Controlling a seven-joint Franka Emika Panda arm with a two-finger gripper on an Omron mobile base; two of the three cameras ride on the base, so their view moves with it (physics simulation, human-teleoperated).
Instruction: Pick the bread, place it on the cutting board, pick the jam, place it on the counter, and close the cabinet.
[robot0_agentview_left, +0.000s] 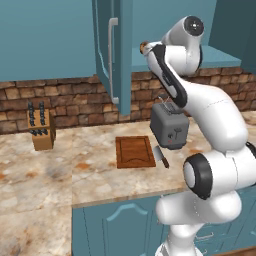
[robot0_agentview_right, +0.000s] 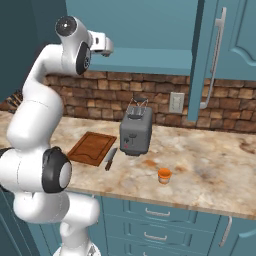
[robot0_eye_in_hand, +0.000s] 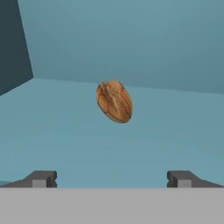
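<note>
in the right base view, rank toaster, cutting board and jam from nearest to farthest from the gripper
The gripper is up in the open cabinet, open, facing the bread.
1. Toaster: below it, toward the wall.
2. Cutting board: on the counter, left of the toaster. Close to the toaster's rank.
3. Jam: near the counter's front edge, right.

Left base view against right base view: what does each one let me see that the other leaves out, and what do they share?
The left base view brings in the light wooden knife block by the brick wall. The right base view brings in the tiny orange jam jar standing on the marbled beige counter, and a pale wall socket. Both share the grey toaster, the dark-brown wooden cutting board, the knife beside it, and the teal cabinet's open door.
</note>
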